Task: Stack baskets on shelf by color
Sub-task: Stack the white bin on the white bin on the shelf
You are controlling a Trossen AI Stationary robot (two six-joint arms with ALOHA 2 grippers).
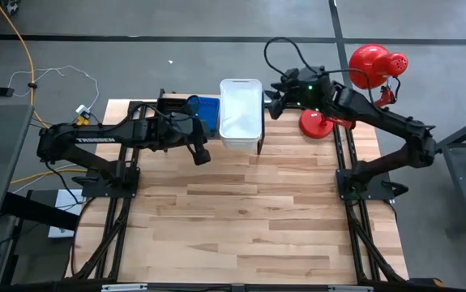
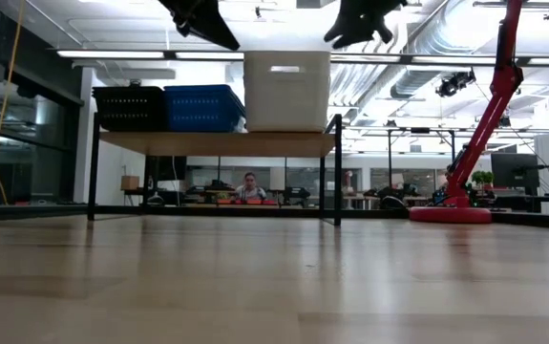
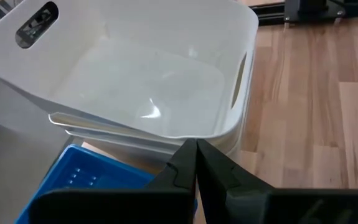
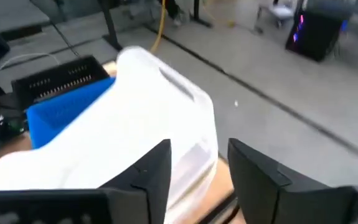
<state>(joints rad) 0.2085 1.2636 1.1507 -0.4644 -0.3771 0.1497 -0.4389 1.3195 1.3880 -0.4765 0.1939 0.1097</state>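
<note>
White basket stack (image 1: 241, 113), on shelf (image 2: 217, 143): your right gripper (image 4: 197, 168), fingers parted and empty, should move in to close on the stack's right side; left gripper (image 3: 196, 163) shut, empty.

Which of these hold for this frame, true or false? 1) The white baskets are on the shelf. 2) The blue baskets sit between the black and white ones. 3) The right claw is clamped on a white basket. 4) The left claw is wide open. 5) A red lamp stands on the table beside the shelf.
1) True: the white baskets stand on the shelf.
2) True: the blue baskets sit between the black baskets and the white ones.
3) False: the right claw is open, with nothing between its fingers, beside the white baskets.
4) False: the left claw is shut, near the white and blue baskets.
5) True: the red lamp stands on the table, right of the shelf.
</note>
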